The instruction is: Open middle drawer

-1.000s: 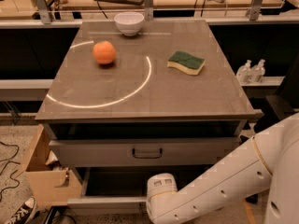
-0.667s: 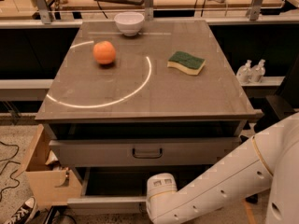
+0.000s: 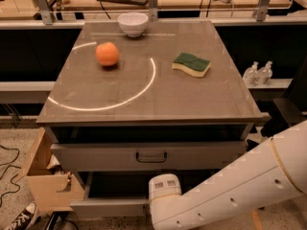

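Task object: middle drawer (image 3: 96, 156), grey low front directly under the table (image 3: 144, 99) top. Its dark loop handle (image 3: 151, 156) sits at the centre of the front and is the reference for all positions below. Whether the front is fully home or slightly out: cannot tell.

Arm (image 3: 240, 186): comes in from lower right of the handle. Its blunt white end (image 3: 164, 188) sits just below and slightly right of the handle, not touching it. Pincer: does not show, judged to lie past that white end, low under the handle. Released or clenched: cannot tell.

Step in hand (judgement): rising at the pulled-out lowest drawer, not reaching for the handle. To do the task well, raise the tool to handle height, come in square to the front, close around the loop's bar, then pull straight out along the runners, with no sideways drag.

Surroundings, left to right:
- cardboard box (image 3: 43, 176), lower left of the handle, well clear
- orange (image 3: 107, 54) on the table, above left; may roll if the table is jolted
- white bowl (image 3: 133, 24), far above
- lowest drawer (image 3: 110, 208), below the handle, appears pulled out; its lip crowds the approach from beneath
- sponge (image 3: 191, 64), above right
- two bottles (image 3: 257, 73), off to the right on a ledge
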Robot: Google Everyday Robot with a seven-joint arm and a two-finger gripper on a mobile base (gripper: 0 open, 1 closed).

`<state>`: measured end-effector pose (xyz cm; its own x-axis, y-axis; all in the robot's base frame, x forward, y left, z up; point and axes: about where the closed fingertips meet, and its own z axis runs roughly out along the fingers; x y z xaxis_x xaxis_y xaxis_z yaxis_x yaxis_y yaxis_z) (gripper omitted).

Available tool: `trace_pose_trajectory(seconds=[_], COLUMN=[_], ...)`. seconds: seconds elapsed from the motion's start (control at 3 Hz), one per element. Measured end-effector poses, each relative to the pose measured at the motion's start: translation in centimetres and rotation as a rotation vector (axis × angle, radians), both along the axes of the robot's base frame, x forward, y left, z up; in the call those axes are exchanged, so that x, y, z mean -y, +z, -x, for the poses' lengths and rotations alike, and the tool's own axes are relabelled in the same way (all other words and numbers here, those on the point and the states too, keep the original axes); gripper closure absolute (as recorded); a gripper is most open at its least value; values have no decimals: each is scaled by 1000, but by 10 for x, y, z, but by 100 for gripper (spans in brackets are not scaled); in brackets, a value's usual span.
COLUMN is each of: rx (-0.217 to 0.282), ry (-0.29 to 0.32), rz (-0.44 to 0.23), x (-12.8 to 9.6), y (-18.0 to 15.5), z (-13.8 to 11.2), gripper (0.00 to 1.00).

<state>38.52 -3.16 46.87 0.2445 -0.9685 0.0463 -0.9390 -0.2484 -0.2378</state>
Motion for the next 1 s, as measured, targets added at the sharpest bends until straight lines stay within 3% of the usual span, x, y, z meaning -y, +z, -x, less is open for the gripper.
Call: trace_pose_trajectory(seconds=[0.67, 1.0], rx=[159, 228], ry=[-28, -62], rz=[117, 114], x=[26, 51], y=[119, 144], z=[-10, -15], gripper=[100, 100])
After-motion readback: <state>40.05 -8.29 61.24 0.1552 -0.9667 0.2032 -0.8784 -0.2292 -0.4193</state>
